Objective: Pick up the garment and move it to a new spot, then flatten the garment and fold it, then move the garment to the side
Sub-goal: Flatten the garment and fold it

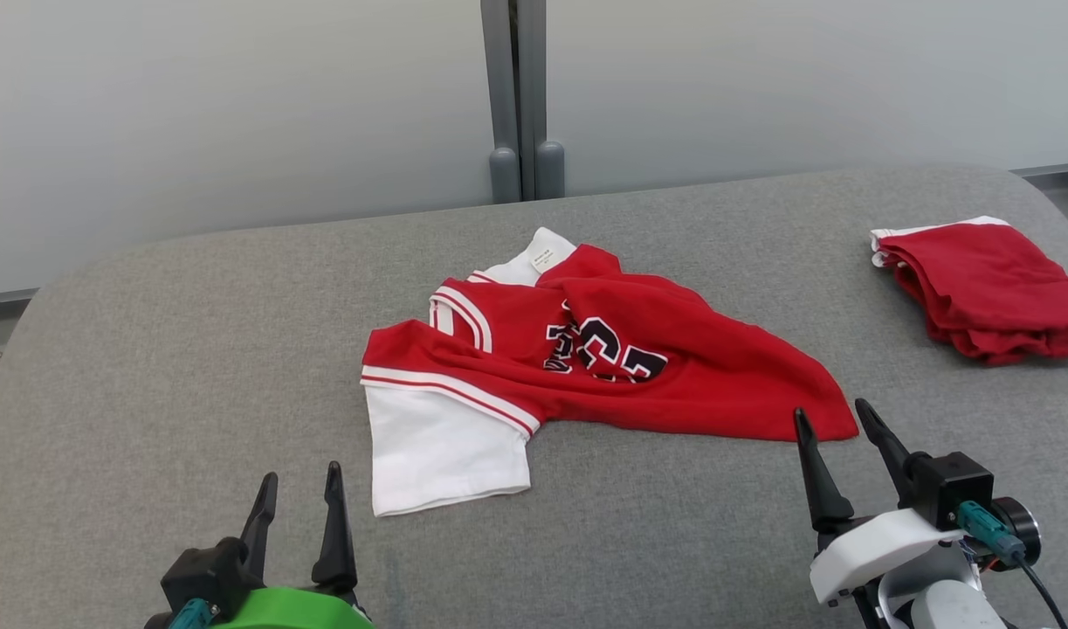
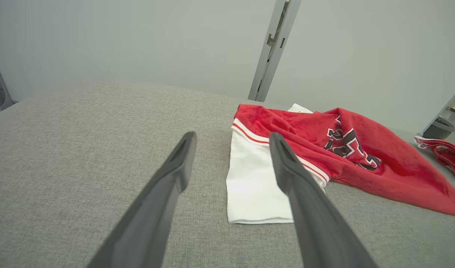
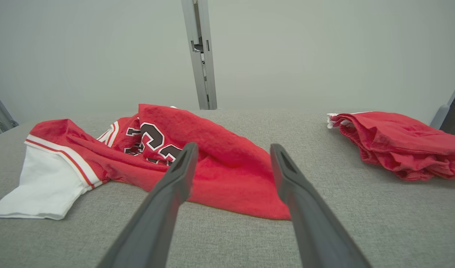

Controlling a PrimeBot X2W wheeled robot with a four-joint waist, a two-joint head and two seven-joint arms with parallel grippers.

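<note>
The garment (image 1: 586, 358) is a red jersey with white sleeves and dark numbers, lying crumpled in the middle of the grey padded table (image 1: 193, 367). It also lies in the left wrist view as the garment (image 2: 324, 149) and in the right wrist view as the garment (image 3: 212, 163). My left gripper (image 1: 299, 476) stands open at the lower left, short of the white sleeve (image 1: 442, 454). At the lower right my right gripper (image 1: 835, 411) is open too, its tips just at the jersey's red lower corner. Nothing sits between either pair of fingers.
A second red garment (image 1: 988, 288) lies folded at the table's far right edge, seen also as a red pile (image 3: 398, 145). A pale wall with a grey post (image 1: 520, 96) stands behind the table. Bare grey surface spreads to the left.
</note>
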